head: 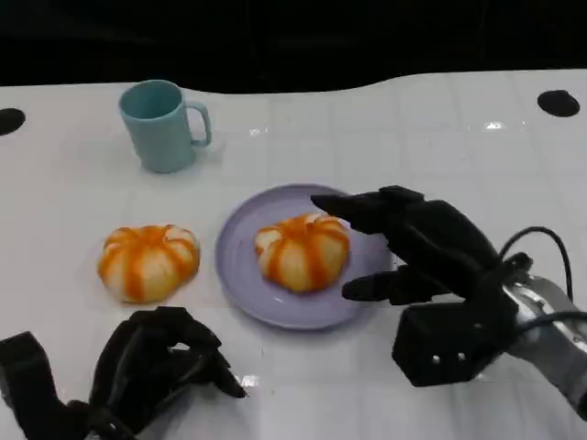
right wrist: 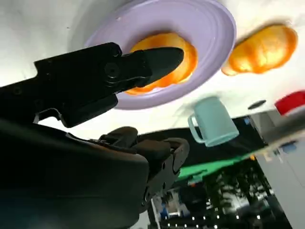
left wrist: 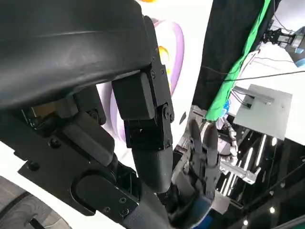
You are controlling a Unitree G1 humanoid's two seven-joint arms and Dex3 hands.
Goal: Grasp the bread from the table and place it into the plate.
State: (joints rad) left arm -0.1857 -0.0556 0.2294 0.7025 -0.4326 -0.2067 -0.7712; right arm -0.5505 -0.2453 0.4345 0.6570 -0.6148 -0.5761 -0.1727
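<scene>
Left hand (head: 160, 371) low at the counter's (head: 413, 137) near edge, fingers curled in, holding nothing. Just beyond it, slightly to its left, a bread roll (head: 149, 261) sits on the bare counter; round, no clear long axis. Teal mug (head: 163, 125) farther back. To the left hand's right, the lilac plate (head: 240, 275) carries a second bread roll (head: 303, 250). Right hand (head: 417, 257) hovers at the plate's right rim, fingers spread beside that roll; contact cannot be told. Left hand looks nearer the loose roll. Left wrist view mostly blocked by its own fingers.
</scene>
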